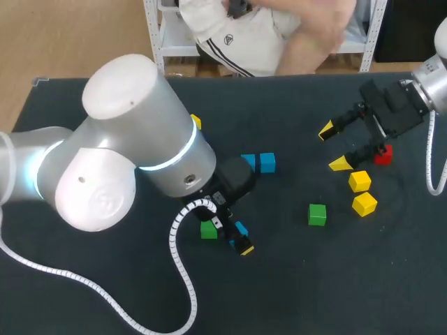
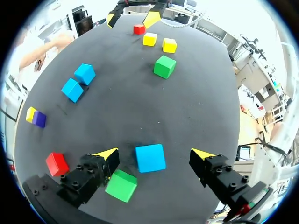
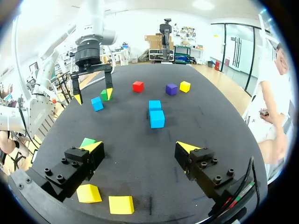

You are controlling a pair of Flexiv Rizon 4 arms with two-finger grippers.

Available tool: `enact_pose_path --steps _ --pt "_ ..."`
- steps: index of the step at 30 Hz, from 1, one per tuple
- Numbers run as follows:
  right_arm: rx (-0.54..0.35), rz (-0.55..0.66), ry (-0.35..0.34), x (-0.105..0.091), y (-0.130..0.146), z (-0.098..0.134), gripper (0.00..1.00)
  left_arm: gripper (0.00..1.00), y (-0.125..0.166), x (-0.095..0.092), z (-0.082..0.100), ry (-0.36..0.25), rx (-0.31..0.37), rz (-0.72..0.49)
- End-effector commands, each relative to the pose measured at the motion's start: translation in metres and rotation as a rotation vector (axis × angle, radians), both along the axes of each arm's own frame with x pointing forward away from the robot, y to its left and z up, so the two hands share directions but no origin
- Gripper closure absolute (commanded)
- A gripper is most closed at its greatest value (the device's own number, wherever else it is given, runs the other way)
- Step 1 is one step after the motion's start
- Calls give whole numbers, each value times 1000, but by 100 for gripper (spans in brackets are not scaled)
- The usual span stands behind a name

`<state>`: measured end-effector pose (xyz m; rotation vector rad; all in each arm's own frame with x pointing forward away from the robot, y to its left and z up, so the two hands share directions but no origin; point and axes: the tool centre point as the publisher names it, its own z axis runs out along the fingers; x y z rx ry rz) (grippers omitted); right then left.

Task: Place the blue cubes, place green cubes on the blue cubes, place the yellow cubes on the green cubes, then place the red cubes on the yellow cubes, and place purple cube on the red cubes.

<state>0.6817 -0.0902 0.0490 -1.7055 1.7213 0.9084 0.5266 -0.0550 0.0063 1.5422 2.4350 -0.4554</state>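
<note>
The single blue cube lies on the table near its middle, somewhat toward the near edge, and is located directly between the fingers of the left gripper. These fingers are spread, and a gap is seen on each side of the cube, so nothing is grasped. The cube's faces are turned almost squarely to the finger line; no long axis needs to be considered. A green cube lies just beside one finger, partly under it, and could be disturbed as the fingers close. The pair of blue cubes, touching each other, is found toward the far edge from this cube. The right gripper, also spread and empty, is held well apart toward the right edge; the left arm is judged clearly the nearer for this pick
</note>
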Motion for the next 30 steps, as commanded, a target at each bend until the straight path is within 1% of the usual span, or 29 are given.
enact_pose_path --steps 1,6,17,30 --pt "2 0 -2 0 0 0 0 0 -2 10 -3 15 -2 -16" --pt "2 0 -2 0 0 0 0 0 0 9 -6 18 -7 -15" --pt "2 0 -2 0 0 0 0 0 4 -1 -7 22 -1 21" --pt "2 0 -2 0 0 0 0 0 2 10 -18 20 -22 -12"
